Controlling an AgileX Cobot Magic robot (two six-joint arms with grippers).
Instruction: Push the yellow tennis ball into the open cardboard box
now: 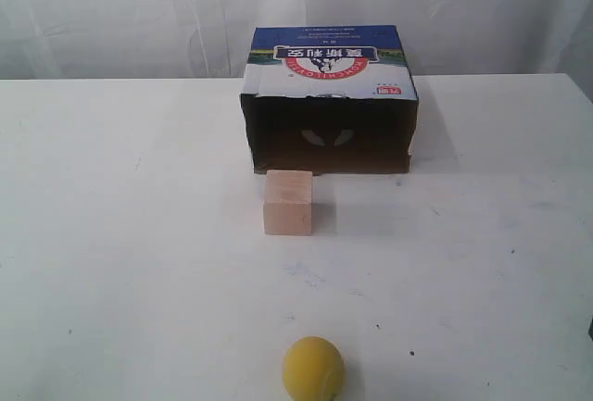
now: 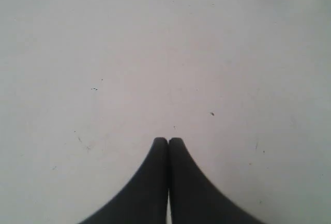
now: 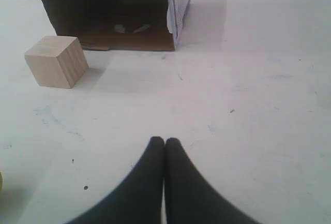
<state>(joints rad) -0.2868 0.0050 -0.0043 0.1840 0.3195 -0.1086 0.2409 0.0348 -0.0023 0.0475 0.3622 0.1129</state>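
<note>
Now left hand (image 2: 168, 141) and right hand (image 3: 164, 141), fingertips together, empty

You're looking at a robot test bench, a lab-type setup rather than a home or shop. A plain white counter (image 1: 111, 234) fills every view. It carries three staged props: the open cardboard box (image 1: 329, 72), a pale wooden cube (image 1: 288, 203) and the yellow tennis ball (image 1: 313, 369). Behind the counter a white draped curtain (image 1: 120, 12) hangs as a backdrop, folds visible, closing off the far side. The counter surface shows small dark specks and faint scuffs, clearest in the wrist views. The black left hand (image 2: 168, 140) and right hand (image 3: 164, 140) each reach into their own wrist view over that same white surface.
</note>
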